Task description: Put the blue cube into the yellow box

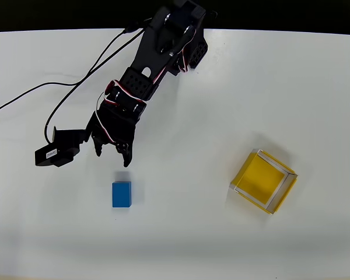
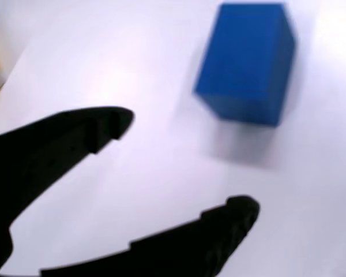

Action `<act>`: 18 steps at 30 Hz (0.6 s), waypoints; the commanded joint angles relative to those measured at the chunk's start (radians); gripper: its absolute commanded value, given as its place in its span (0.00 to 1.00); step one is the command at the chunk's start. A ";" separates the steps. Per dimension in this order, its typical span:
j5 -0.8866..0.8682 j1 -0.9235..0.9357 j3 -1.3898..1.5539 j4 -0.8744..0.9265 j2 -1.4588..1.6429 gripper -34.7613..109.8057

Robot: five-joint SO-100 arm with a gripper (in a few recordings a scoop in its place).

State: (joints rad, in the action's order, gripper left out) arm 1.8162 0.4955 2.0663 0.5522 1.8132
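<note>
- Black and spread wide, the gripper (image 1: pixel 111 150) hangs over the white table (image 1: pixel 181 245) with nothing between its fingers; the wrist view shows the two dark fingertips (image 2: pixel 106 124) well parted, bare table in the gap.
- In the overhead view the blue cube (image 1: pixel 121 194) lies flat on the table just below the fingertips, near but not touched. In the wrist view it sits ahead of the fingers and off to the upper right, clear of both.
- The step in hand looks like the approach to the pick: nothing is grasped and the cube is not yet between the fingers.
- The next move probably calls for reaching forward and down until the fingers straddle the cube, then closing on its two longer sides.
- The yellow box (image 1: pixel 263 181) stands well apart on the right of the overhead view, turned cornerwise, its thin pale walls around an open yellow floor.
- Between cube and box the table is bare, so the carry should be unobstructed; the cube will need to clear the near wall.
- Cables (image 1: pixel 76 81) trail off to the upper left, away from that path.
</note>
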 commanded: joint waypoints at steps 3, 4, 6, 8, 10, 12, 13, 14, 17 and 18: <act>-0.005 0.006 -0.273 -0.103 -0.112 0.57; -0.014 -0.003 -0.296 -0.115 -0.138 0.58; -0.037 -0.023 -0.337 -0.144 -0.186 0.59; -0.052 -0.043 -0.371 -0.175 -0.236 0.60; -0.061 -0.061 -0.397 -0.207 -0.281 0.61; -0.067 -0.080 -0.425 -0.213 -0.321 0.62; -0.067 -0.087 -0.436 -0.215 -0.339 0.62; -0.069 -0.094 -0.445 -0.221 -0.359 0.62; -0.066 -0.114 -0.451 -0.255 -0.407 0.62; -0.066 -0.118 -0.451 -0.267 -0.422 0.62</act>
State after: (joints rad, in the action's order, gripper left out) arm 1.7472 0.3881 1.7242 0.3313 1.3576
